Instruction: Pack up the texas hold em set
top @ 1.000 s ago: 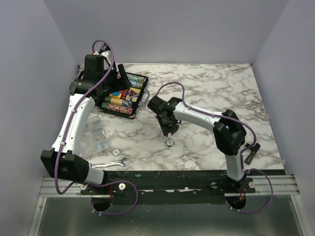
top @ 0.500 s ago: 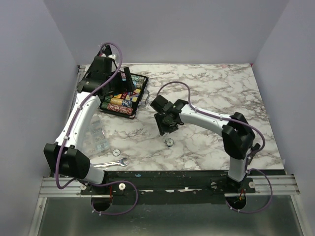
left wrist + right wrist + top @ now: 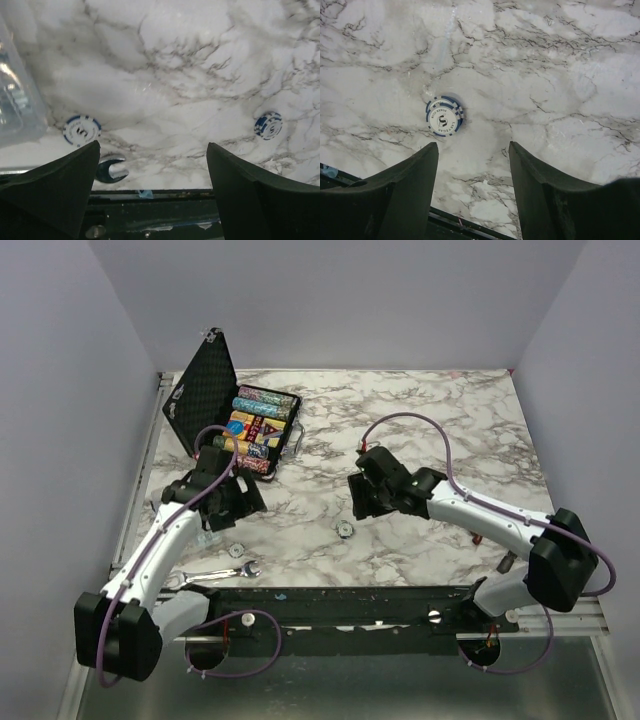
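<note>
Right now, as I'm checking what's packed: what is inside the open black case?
Rows of multicoloured chips, a yellow-blue card box and a dark red triangle lie in the black case. Anything beneath them is covered.

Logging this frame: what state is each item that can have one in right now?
Small black hinged case: open, lid upright.
Rows of multicoloured chips: seated in the case.
Blue-white round chip near the silver wrench: loose, flat on the marble table.
Blue-white chips farther right: loose, apparently two stacked.
Left tool: open, empty.
Right tool: open, empty.
</note>
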`<state>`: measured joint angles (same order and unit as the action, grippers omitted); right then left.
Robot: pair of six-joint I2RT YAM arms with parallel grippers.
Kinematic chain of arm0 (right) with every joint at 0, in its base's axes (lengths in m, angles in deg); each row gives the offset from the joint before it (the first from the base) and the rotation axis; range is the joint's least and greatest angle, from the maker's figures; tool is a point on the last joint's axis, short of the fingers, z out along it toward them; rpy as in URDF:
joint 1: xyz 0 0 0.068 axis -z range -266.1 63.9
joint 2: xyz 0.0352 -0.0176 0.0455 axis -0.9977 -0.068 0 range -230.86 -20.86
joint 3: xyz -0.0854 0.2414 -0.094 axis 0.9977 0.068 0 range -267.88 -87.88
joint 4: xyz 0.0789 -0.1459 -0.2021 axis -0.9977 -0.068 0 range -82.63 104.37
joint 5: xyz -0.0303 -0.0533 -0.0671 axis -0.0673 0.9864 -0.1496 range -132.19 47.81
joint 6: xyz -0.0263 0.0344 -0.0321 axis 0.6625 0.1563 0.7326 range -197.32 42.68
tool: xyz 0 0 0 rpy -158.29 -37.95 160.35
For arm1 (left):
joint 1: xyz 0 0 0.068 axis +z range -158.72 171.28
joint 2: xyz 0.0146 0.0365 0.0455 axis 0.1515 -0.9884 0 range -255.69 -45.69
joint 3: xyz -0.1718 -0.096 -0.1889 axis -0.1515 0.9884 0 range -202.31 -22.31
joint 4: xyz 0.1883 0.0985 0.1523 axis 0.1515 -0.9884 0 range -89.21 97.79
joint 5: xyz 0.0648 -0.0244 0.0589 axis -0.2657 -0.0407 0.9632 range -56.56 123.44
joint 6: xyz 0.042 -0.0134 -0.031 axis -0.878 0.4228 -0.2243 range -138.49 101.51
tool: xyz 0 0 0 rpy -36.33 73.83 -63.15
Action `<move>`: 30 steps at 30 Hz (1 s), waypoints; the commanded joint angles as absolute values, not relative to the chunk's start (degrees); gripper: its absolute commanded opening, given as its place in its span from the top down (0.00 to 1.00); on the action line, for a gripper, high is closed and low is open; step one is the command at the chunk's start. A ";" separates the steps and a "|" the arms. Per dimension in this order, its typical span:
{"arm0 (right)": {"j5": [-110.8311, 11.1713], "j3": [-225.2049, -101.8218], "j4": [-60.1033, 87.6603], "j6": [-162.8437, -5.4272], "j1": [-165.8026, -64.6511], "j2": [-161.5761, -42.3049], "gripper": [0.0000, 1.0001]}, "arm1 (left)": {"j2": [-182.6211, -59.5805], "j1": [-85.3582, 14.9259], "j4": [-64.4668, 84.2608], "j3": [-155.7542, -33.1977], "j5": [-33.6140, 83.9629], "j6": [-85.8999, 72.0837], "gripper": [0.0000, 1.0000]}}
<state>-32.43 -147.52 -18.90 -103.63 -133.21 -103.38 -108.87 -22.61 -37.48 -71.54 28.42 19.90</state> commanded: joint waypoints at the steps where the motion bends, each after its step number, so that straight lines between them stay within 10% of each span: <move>1: -34.65 -144.95 -13.48 -101.19 -133.17 -100.95 0.38 | -100.70 -22.60 -41.79 -61.76 32.96 35.16 0.12; 30: -36.43 -141.12 -12.36 -100.78 -133.13 -98.27 0.38 | -116.92 -17.15 -34.93 -54.94 42.02 47.70 0.44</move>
<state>-35.88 -141.55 -13.35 -101.24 -133.23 -97.33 -114.01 -17.65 -38.99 -55.63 39.63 48.43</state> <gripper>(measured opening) 0.616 0.575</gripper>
